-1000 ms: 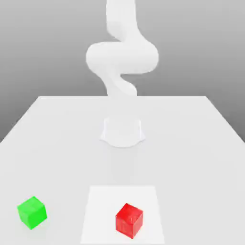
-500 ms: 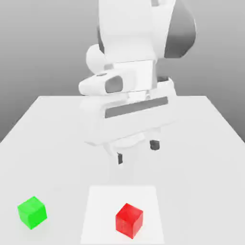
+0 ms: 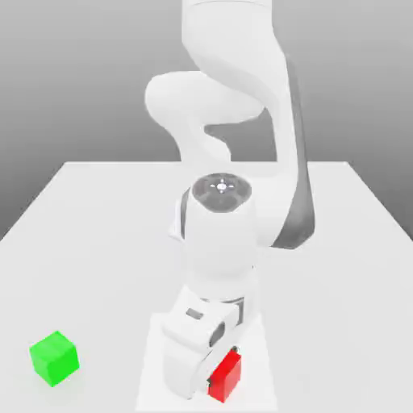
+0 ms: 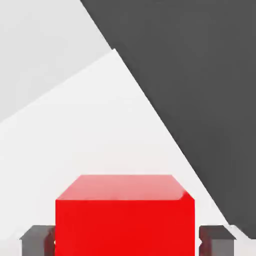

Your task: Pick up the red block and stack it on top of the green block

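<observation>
Two blocks in play: red block (image 3: 225, 377) on the white square (image 3: 259, 385) at the near part of the table (image 3: 339, 282), green block (image 3: 54, 357) well apart, out toward the exterior view's left. Gripper (image 4: 127, 243) is down at the red one, fingers on opposite sides. They're parted just a bit wider than the block: a thin gap shows at one side in the hand view, the other side is too tight to call. So open, no firm hold yet AFAICT.

Step in hand, IMO: finish the straddle & close. Keep the hand square to the block's faces, center it btwn the fingers so both pads land approx. together; if one hits first, the block may skid or twist. Close w/ the hand steady, then lift straight up, no sideways drag. Carry high enough to clear the green block's top, match its face angle, lower slowly, let go only once the red sits flat. Main risk: off-center release, b/c the top face is small & a corner overhang could tip it.

Pose: arm (image 3: 222, 250) reaches fwd from its base, wrist above the white square, hand low & pointing approx. down. Finger line runs diagonally in the exterior view, in line w/ the block's turned faces, so little or no wrist rotation needed pre-grasp.
</observation>
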`<state>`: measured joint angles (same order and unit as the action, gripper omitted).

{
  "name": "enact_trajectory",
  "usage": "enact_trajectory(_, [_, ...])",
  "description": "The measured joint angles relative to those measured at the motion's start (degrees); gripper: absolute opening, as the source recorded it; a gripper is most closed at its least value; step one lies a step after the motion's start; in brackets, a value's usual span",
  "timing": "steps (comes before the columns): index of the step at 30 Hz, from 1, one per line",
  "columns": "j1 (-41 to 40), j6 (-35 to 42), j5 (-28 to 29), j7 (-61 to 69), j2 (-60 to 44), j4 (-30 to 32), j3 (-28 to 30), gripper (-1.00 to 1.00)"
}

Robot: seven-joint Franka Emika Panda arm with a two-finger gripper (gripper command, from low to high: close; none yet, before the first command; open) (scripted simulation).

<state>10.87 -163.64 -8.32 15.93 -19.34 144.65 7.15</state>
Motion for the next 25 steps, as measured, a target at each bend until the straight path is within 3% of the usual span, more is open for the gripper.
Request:
enact_trajectory(3, [-0.2,-0.3,-0.1,0.1,-0.4,0.0,-0.2,-1.00])
enact_trajectory(8, [1.1,7.1,3.9,-2.9,8.5,1.4,2.1,-1.00])
enact_trajectory(15, [-8.2,12.9,3.0,-8.2,11.6,-0.9,13.3,-1.00])
enact_trajectory(18, [-12.9,12.6,-0.4,-8.4,9.1,-2.7,17.0,-1.00])
enact_trajectory(21, [-16.6,8.3,-6.2,-4.9,3.2,-3.7,14.6,-1.00])
enact_trajectory(22, [-17.3,7.4,-7.3,-4.2,2.0,-3.8,13.9,1.00])
enact_trajectory(25, [-17.3,7.4,-7.3,-4.2,2.0,-3.8,13.9,1.00])
